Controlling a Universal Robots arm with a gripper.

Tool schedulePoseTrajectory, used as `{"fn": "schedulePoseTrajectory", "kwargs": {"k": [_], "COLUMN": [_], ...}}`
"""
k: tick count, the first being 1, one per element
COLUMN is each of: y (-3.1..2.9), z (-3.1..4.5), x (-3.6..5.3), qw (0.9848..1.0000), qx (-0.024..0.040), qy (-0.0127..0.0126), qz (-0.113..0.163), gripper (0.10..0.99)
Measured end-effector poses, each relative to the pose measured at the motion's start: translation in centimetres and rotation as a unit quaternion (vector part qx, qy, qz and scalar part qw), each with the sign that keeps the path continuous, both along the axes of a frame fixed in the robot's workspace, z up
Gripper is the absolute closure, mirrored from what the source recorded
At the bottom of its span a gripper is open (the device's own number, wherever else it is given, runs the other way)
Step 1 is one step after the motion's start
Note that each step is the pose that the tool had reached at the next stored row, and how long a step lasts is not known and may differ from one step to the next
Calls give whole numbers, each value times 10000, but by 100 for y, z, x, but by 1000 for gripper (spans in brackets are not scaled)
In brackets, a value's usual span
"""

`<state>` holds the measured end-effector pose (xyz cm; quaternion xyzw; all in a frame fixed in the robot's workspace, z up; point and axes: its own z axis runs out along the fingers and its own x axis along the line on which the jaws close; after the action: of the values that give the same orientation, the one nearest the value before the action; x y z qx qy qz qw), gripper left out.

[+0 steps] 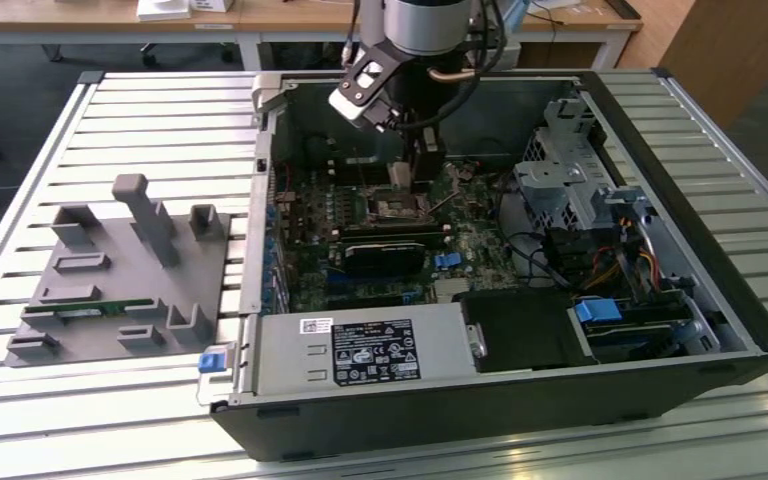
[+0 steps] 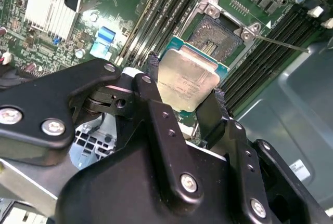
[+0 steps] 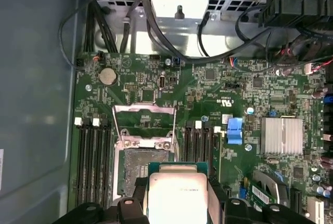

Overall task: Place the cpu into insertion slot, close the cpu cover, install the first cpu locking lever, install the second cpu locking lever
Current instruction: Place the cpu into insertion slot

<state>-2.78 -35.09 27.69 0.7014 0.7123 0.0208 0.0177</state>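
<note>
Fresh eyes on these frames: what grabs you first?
The cpu, pale metal top up, clamped in the black jaws over the motherboard in both wrist views. Close by, the empty socket lies uncovered, the cpu cover swung open. In the exterior view, the arm reaches down into the open computer case.

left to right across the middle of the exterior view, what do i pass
grey fixture → computer case's side wall → gripper, jaws shut on the cpu → metal drive cage
</note>
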Motion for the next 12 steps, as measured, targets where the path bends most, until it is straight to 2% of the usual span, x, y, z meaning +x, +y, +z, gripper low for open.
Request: {"fn": "schedulePoseTrajectory", "kwargs": {"k": [6, 9, 12], "y": [8, 17, 40], "z": [-106, -142, -170], "x": [1, 0, -1], "qw": [10000, 9999, 9998], "qx": [-2, -2, -6], "qy": [1, 1, 2], "qz": [21, 171, 206], "gripper": [549, 549, 549]}}
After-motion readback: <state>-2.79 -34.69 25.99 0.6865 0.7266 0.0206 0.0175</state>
